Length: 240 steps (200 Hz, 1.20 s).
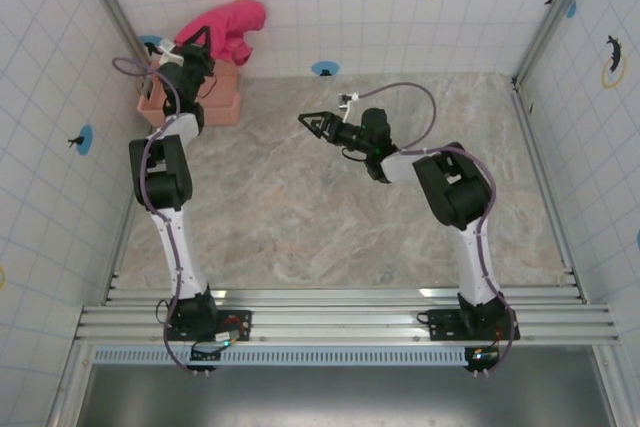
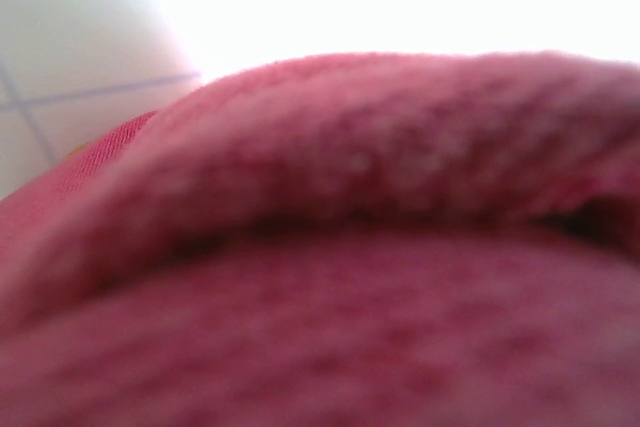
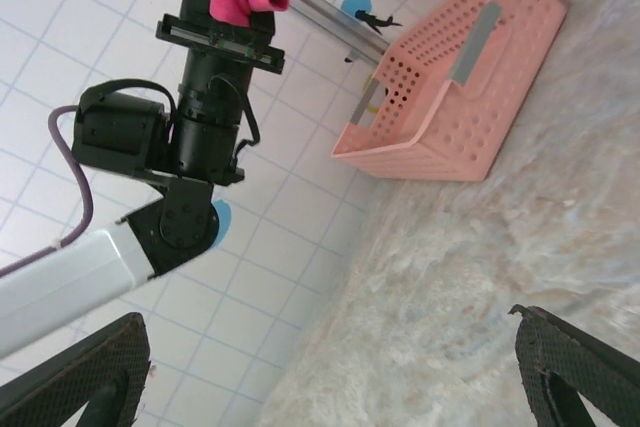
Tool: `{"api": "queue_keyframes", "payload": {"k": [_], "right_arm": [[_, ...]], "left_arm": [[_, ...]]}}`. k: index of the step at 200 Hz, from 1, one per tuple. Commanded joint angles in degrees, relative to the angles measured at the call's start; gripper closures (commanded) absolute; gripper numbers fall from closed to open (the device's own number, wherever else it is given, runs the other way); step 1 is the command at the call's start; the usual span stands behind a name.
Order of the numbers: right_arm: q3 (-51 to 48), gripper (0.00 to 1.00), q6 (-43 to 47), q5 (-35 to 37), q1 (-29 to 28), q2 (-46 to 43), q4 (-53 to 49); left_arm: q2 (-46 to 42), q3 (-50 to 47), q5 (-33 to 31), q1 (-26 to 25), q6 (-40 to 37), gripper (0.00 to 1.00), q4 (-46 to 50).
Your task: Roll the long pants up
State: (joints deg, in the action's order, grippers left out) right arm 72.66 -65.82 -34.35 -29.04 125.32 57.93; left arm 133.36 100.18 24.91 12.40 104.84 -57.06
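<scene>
Long pants (image 1: pixel 226 25): where are they, and what holds them? (Student)

Far left corner, raised in a bunch over the pink lattice basket (image 1: pixel 215 107), close to the tiled wall. The left gripper (image 1: pixel 200 42) is clenched on a fold of the cloth. Whether any trailing part reaches the basket cannot be told. (Instructor)

And the other arm? (Student)

The right gripper (image 3: pixel 330 377) hangs over the bare middle of the table (image 1: pixel 330 227), fingers spread wide with nothing between them, well apart from the cloth. (Instructor)

How should the cloth be expected to handle? (Student)

Judged from its slump and creases: light, soft and without stiffness. It will sag from any single pinch, and the two legs are likely to tangle. It looks neither fragile nor slippery. For rolling, it probably needs to be spread flat on the table first. A hold at the waistband or a hem, one gripper at each side, would serve better than the present hold on a crumpled middle. (Instructor)

What does each view add? (Student)

The top view gives the layout: both arms, basket and bunch. The left wrist view offers a blurred close fold of pink weave (image 2: pixel 320 247), which confirms contact but not shape. The right wrist view, looking across the table, shows the clamp on the cloth from the side, and the basket's perforated wall (image 3: pixel 440 137). (Instructor)
</scene>
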Motion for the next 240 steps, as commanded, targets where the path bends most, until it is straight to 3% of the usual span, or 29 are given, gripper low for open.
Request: {"api": "queue_keyframes", "payload": {"k": [1, 37, 101, 115, 137, 147, 172, 196, 240], "right_arm": [[-6.1, 0.03, 5.1, -1.2, -0.7, -2.2, 1.0], [-8.6, 0.03, 5.2, -1.7, -1.0, -2.0, 1.8], [-6.8, 0.03, 5.8, -1.7, -1.6, -1.1, -0.6], [-7.0, 0.03, 5.9, -1.3, -1.6, -1.3, -1.0], [-7.5, 0.03, 6.0, -0.6, -1.7, -1.5, -1.0], [-7.4, 0.03, 6.0, -0.5, -2.0, -1.5, -1.1], [-7.8, 0.03, 6.0, 0.5, -2.8, -2.0, -1.6], [-7.6, 0.03, 6.2, 0.9, -3.7, -2.5, -2.0], [-8.7, 0.03, 8.4, 1.6, -5.2, -5.0, -4.5]], "left_arm": [[-3.7, -1.4, -6.3, 2.5, -0.5, 1.00, -11.3], [-5.4, -12.4, -9.5, 8.0, -0.6, 1.00, -16.8], [-0.1, -16.1, -7.5, 12.7, 2.0, 1.00, -17.2], [3.4, -15.8, -6.6, 12.6, 5.2, 0.70, -17.3], [5.4, -16.4, -5.3, 12.5, 10.0, 0.48, -18.3], [5.0, -17.6, -4.8, 12.5, 12.1, 0.33, -18.0], [-0.9, -24.7, -3.0, 12.6, 16.8, 0.04, -12.5], [-8.5, -28.3, -0.6, 14.1, 13.1, 0.03, -3.4], [-13.2, -21.5, 6.9, 15.3, 11.5, 0.03, 3.8]]}}
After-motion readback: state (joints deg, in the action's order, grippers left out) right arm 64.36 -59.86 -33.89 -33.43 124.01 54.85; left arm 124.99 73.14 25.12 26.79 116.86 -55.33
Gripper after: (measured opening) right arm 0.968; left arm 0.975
